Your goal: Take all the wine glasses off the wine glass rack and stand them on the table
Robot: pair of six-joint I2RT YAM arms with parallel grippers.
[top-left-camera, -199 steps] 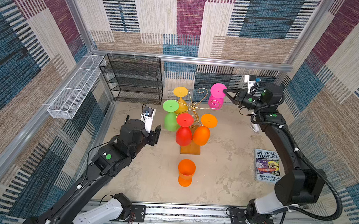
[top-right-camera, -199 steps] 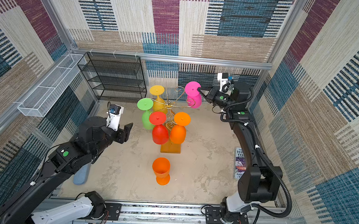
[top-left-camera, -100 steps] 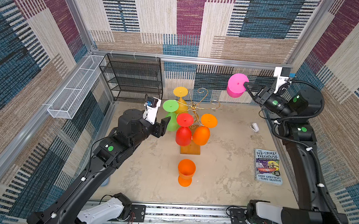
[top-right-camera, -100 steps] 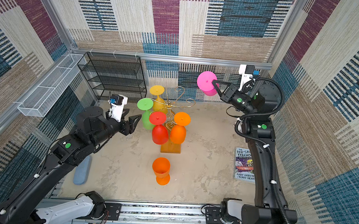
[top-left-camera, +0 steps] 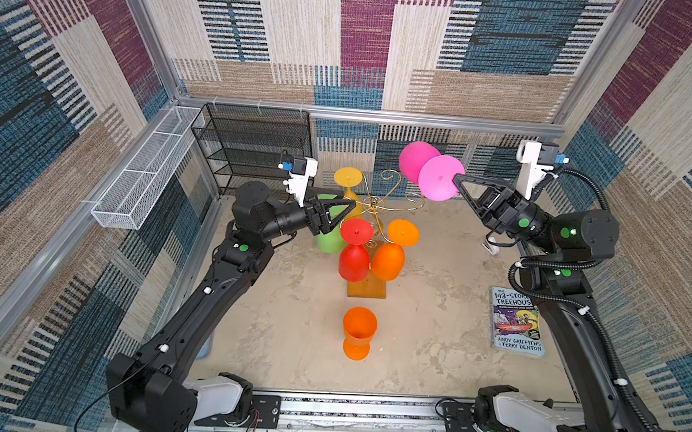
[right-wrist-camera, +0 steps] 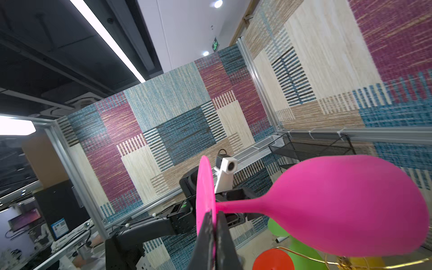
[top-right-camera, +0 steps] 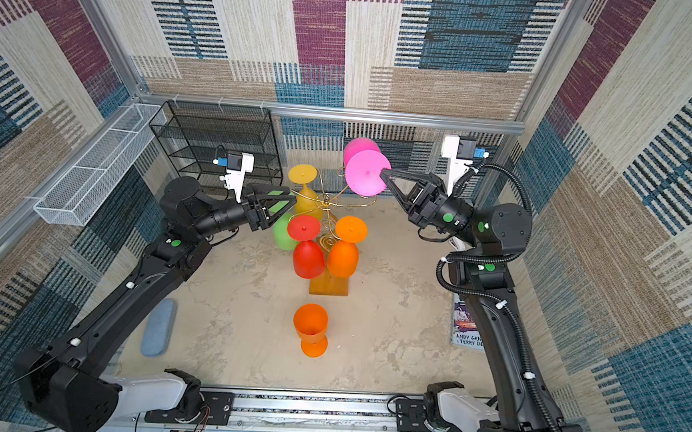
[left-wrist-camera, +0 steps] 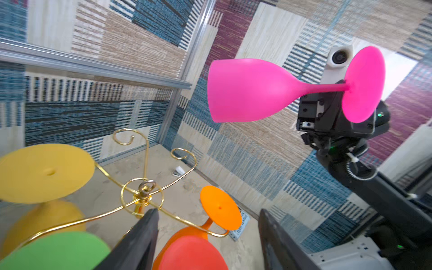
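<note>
The pink wine glass (top-left-camera: 440, 184) is off the rack, lying sideways in the air above and to the right of it. My right gripper (top-left-camera: 457, 179) is shut on the edge of its round foot, as the right wrist view shows: glass (right-wrist-camera: 350, 205), gripper (right-wrist-camera: 214, 215). The gold wire wine glass rack (top-left-camera: 378, 204) stands on its wooden base (top-left-camera: 366, 287); yellow (top-left-camera: 349, 177), green (top-left-camera: 330, 241), red (top-left-camera: 354, 259) and orange (top-left-camera: 389, 259) glasses hang from it. My left gripper (top-left-camera: 347, 208) is open and empty, level with the rack's top at its left side, also (left-wrist-camera: 207, 217).
An orange glass (top-left-camera: 359, 330) stands upright in front of the rack. A black mesh shelf (top-left-camera: 257, 148) and a white wire basket (top-left-camera: 143, 173) line the back left. A book (top-left-camera: 516, 320) lies at the right, a blue-grey pad (top-right-camera: 157, 333) at the left.
The right gripper pulled the pink glass off its rack arm, lifted it and turned it on its side. The left gripper moved up and in toward the rack, still open.
</note>
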